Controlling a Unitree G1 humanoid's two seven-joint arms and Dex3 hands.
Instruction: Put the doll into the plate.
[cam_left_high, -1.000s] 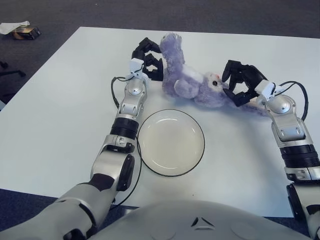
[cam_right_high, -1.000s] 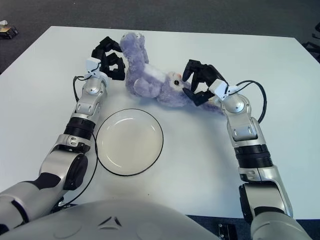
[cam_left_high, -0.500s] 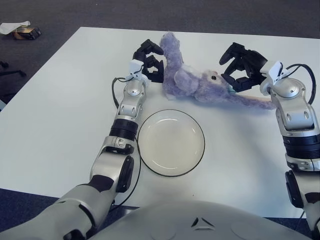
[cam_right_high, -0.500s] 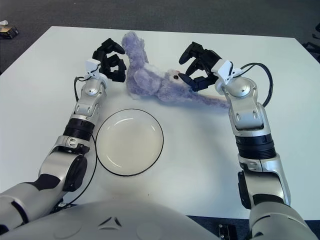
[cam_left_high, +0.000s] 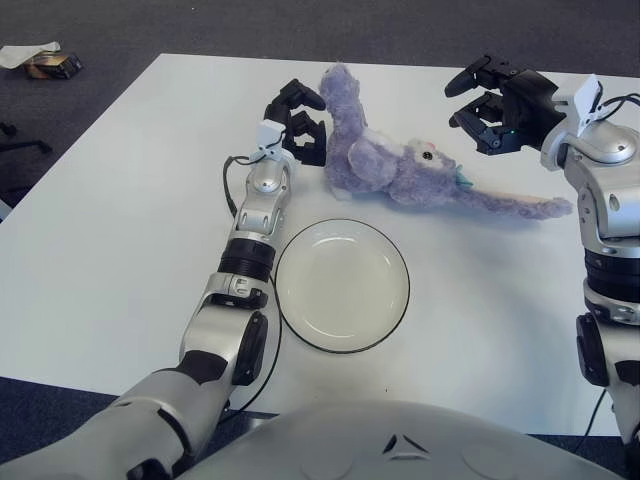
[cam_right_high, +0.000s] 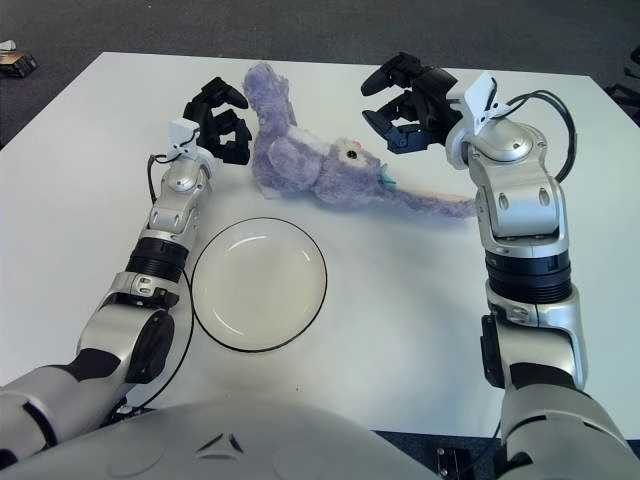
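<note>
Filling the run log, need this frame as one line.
doll: on table beyond plate, not in it | left hand: beside doll, closed | right hand: above doll, open, holding nothing

The scene is lit brightly and evenly from above. Only soft, short shadows are cast on the white table (cam_left_high: 120, 230), close under the doll (cam_left_high: 400, 170) and along the near rim of the plate (cam_left_high: 342, 285). A faint sheen is seen inside the plate, without harsh glare. Focus is held across the table; slight bending is noticed toward its far corners.
</note>
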